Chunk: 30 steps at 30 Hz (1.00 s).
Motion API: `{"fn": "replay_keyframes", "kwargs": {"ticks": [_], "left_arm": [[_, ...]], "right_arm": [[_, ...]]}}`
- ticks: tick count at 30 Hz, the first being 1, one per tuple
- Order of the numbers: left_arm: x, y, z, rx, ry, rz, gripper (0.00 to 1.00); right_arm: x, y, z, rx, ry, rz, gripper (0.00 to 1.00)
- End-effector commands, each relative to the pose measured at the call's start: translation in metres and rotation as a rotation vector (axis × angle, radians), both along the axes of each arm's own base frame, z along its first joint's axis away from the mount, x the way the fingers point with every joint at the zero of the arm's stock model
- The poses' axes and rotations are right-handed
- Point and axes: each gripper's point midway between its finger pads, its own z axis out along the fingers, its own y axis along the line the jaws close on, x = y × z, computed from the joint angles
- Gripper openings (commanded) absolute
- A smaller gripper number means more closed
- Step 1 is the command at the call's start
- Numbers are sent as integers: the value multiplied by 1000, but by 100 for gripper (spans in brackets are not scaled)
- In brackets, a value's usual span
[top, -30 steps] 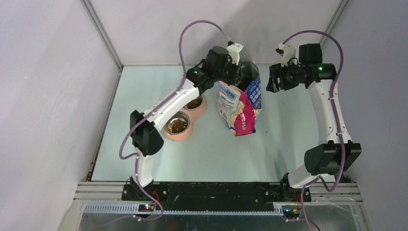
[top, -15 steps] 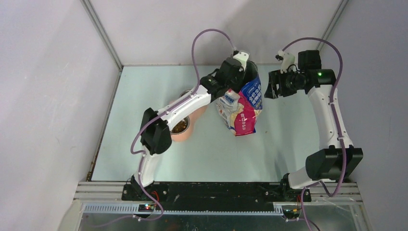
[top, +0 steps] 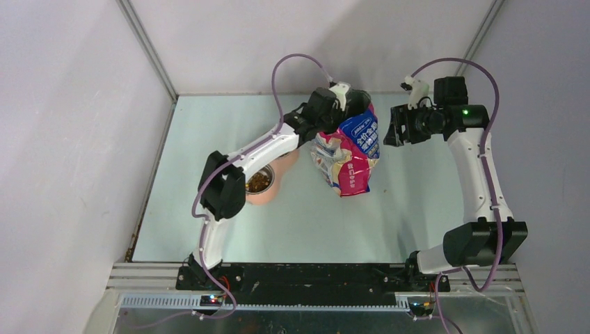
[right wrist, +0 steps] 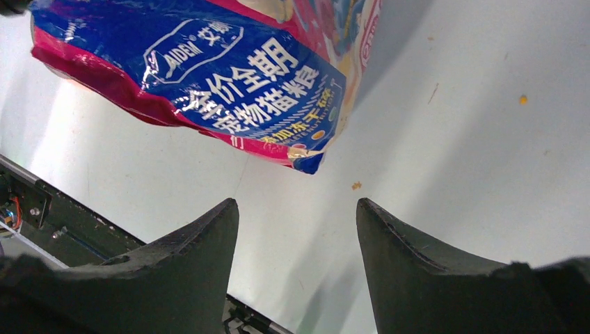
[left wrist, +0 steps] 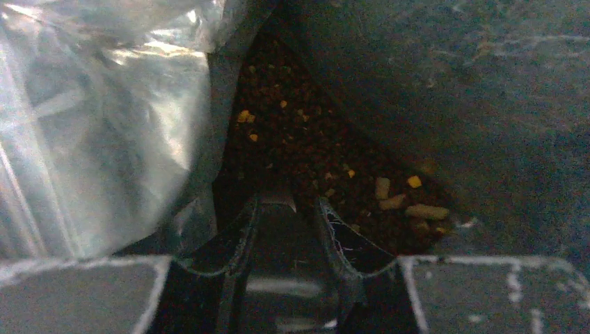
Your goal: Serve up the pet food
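The pet food point(left wrist: 313, 149), dark-brown kibble with a few yellow and tan bits, lies heaped inside the open bag. My left gripper point(left wrist: 285, 205) is down in the bag's mouth point(top: 351, 103), shut on a dark translucent scoop handle point(left wrist: 285, 236), its tips just short of the heap. The pink-white-blue bag point(top: 351, 149) stands at mid table. My right gripper point(top: 392, 130) is open and empty, hanging beside the bag's upper right; in the right wrist view it point(right wrist: 296, 205) is above the table, below the bag point(right wrist: 229, 76). More kibble point(top: 259, 182) fills a steel bowl.
A pink double-bowl stand point(top: 259, 197) sits left of the bag; my left arm covers its far bowl. Loose crumbs point(right wrist: 356, 186) lie on the pale table right of the bag. Grey walls close in the table at the back and both sides.
My left arm has lowered its gripper into the bag's mouth. The bag's top has shifted. The right gripper has barely moved.
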Motion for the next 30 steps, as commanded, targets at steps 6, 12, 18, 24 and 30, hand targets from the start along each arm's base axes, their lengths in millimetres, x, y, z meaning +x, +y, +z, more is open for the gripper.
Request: {"fn": "replay_keyframes", "kwargs": {"ticks": [6, 12, 18, 24, 30], "left_arm": [[-62, -43, 65, -452, 372, -275, 0], [-48, -15, 90, -524, 378, -293, 0], [-25, 22, 107, -627, 418, -271, 0], [-18, 45, 137, -696, 388, -292, 0], [-15, 52, 158, -732, 358, -314, 0]], "right_arm": [[-7, -10, 17, 2, -55, -44, 66], [-4, -14, 23, -13, -78, -44, 66], [3, -19, 27, -34, -96, -54, 66], [6, -26, 23, -59, -90, -65, 66], [10, -32, 13, -86, -67, -74, 66]]}}
